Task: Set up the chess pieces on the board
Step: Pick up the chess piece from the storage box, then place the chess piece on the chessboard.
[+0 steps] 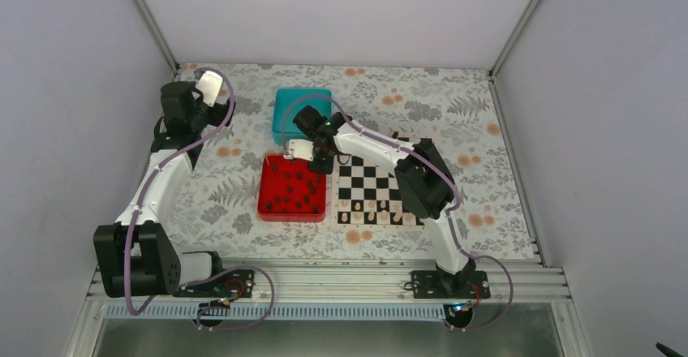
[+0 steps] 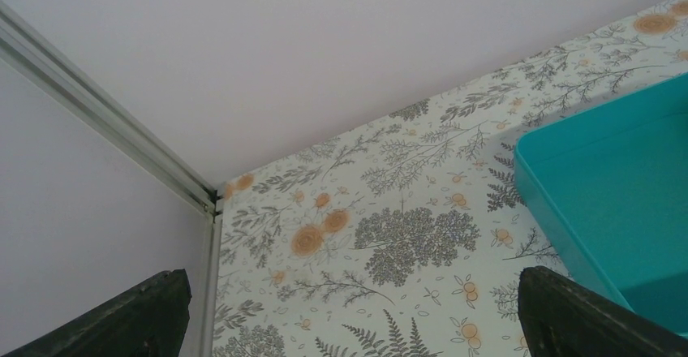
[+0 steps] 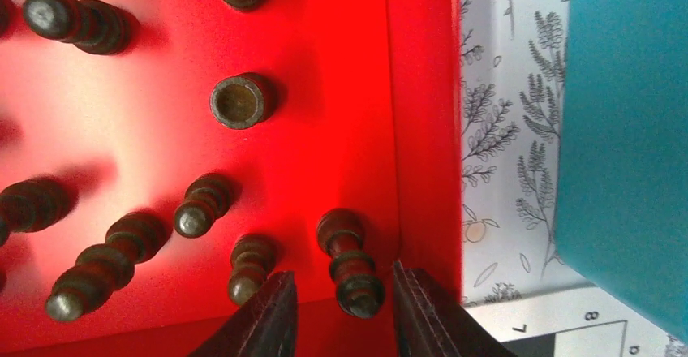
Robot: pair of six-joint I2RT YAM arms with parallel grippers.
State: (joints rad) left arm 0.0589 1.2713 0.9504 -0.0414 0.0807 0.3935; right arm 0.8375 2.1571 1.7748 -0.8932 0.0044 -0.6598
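Chess pieces [image 3: 350, 264] lie in the red tray [image 3: 422, 130]; the right gripper [image 3: 345, 318] straddles one, jaws half open, seemingly not touching it. The left gripper [image 2: 353, 312] gapes wide, empty.

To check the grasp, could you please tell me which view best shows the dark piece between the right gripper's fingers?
Right wrist view: the right gripper straddles the dark piece, close up, beside the red tray wall. The top view hides it under that gripper; the left wrist view lacks it.
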